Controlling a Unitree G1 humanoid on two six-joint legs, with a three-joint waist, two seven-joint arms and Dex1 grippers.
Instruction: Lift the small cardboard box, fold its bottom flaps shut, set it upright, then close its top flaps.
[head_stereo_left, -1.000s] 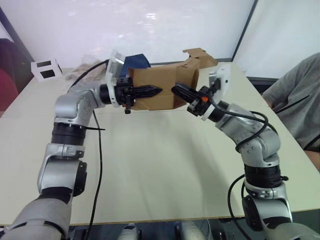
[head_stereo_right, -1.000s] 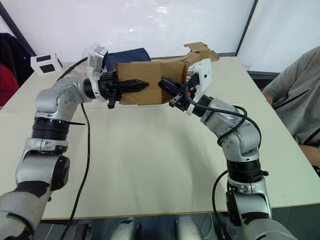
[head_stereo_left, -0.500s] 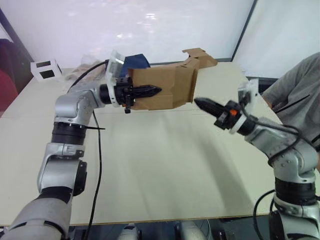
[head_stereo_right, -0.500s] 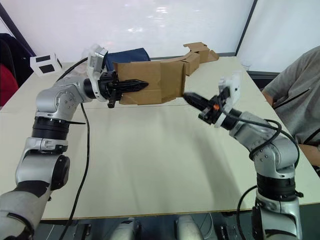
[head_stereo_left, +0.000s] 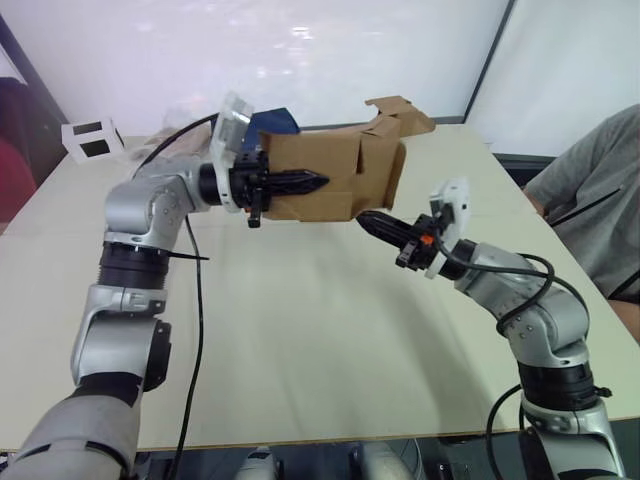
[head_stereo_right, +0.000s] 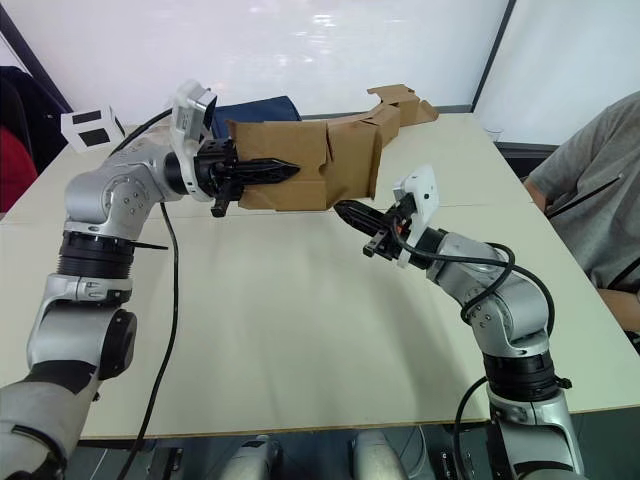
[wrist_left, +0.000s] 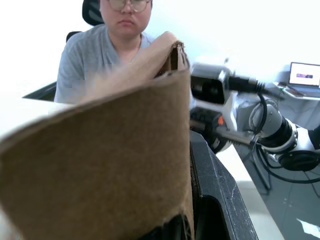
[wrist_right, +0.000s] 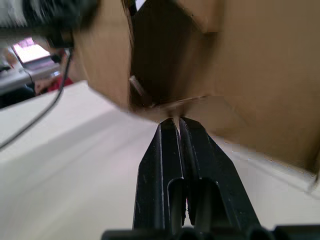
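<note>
Box-folding is the step in hand, as I judge it: the small cardboard box hangs in the air above the table, clamped by the left gripper, whose fingers pinch one wall with the cardboard running between them, as the left wrist view shows. The right gripper sits just below and slightly to the right of the box's open end, fingers pressed together on nothing, their tips aimed up at the lower edge of that opening. From the right wrist view the dark inside of the box lies straight ahead of those tips, with one of the bottom flaps jutting out just above them. To do this well, I would use the closed right fingers as a blunt pusher: get under the flap near its free edge, not at the hinge, and sweep it inward across the opening so it folds along its crease. The left grip should stay firm and level, since a push from the right will tend to twist the box around the pinched wall. Beyond the box lies a heap of loose cardboard pieces, and a person sits off to the right gripper's outer side; neither is near the working path.
</note>
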